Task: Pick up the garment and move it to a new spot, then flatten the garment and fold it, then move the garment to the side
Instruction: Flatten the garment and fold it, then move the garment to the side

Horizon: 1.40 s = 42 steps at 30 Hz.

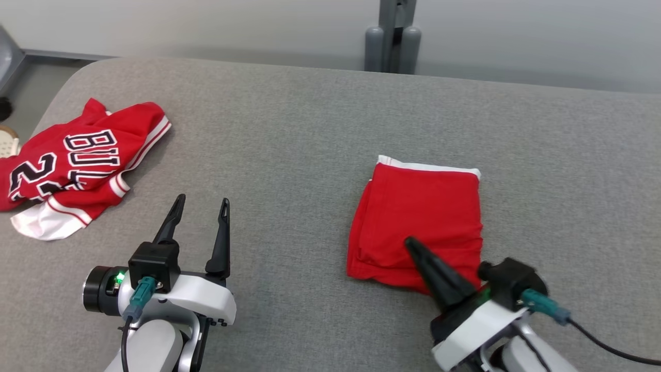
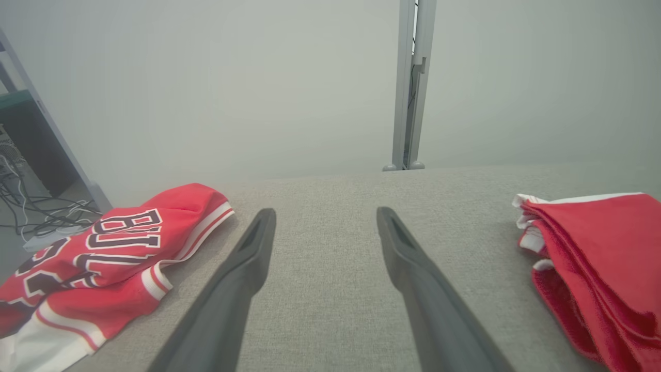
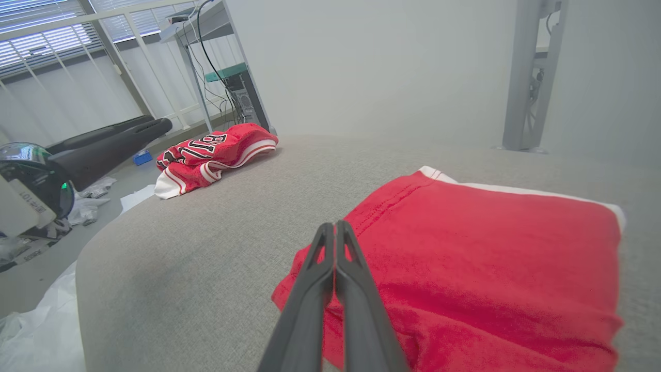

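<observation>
Fingers together, the right tool [image 1: 409, 243] hides part of the garment [image 1: 421, 206]; left tool [image 1: 203, 199] spread.

You are looking at a grey fabric-covered table [image 1: 320, 113] with rounded corners, standing before a plain pale wall [image 2: 206, 77]. A grey metal post [image 2: 410, 82] is rising behind its far edge. Daylight is coming through slatted blinds [image 3: 41, 31] beside a desk [image 3: 201, 23], and cables [image 2: 36, 206] are lying on the floor [image 3: 36, 279].
</observation>
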### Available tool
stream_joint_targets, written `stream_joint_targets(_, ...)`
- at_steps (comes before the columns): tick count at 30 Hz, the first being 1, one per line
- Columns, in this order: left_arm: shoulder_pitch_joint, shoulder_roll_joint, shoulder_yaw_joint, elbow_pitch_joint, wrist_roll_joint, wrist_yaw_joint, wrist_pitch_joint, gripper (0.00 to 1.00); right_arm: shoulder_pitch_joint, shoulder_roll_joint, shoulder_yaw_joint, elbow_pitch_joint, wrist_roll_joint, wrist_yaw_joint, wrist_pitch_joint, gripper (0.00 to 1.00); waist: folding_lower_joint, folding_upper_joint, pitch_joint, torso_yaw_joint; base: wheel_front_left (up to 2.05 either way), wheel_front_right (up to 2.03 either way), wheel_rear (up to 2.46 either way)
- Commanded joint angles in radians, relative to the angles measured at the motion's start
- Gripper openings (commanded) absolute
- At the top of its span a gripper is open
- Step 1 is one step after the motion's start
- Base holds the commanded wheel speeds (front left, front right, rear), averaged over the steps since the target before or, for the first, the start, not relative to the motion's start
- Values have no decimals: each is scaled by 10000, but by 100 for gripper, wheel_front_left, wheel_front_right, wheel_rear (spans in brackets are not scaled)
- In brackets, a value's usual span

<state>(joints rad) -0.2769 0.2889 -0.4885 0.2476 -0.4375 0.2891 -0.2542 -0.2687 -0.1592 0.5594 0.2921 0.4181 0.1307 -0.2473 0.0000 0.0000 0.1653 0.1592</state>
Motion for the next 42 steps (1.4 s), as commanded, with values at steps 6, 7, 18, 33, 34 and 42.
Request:
stream_joint_targets(6, -83, 118, -4, -158, 48, 128, 36, 100, 548, -64, -1739, -881, -568, 3, 180, 0, 0, 0, -178, -448, 0, 0, 0)
stream_joint_targets(7, -61, 142, -1, -167, 46, 141, 35, 100, 626, -52, -2114, -974, -740, 3, 240, 0, 0, 0, -211, -503, 0, 0, 0)
stream_joint_targets(18, 45, 319, -230, -300, 133, 115, 233, 100, 1557, 418, -5526, -1839, -2620, 3, 1082, 100, 0, 0, -507, -727, 0, 0, 0)
stream_joint_targets(33, 575, 592, -291, -577, 22, 266, 315, 100, 3024, 719, -6751, -3225, -3196, 1, 1982, 100, 0, 0, -799, -966, 0, 0, 0)
stream_joint_targets(34, 581, 604, -298, -603, 20, 278, 329, 100, 3053, 730, -6769, -3274, -3183, 1, 2021, 100, 0, 0, -795, -967, 0, 0, 0)
stream_joint_targets(42, 334, 582, -348, -663, 5, 277, 355, 100, 3033, 716, -6725, -3342, -3232, 1, 2190, 100, 0, 0, -661, -831, 0, 0, 0)
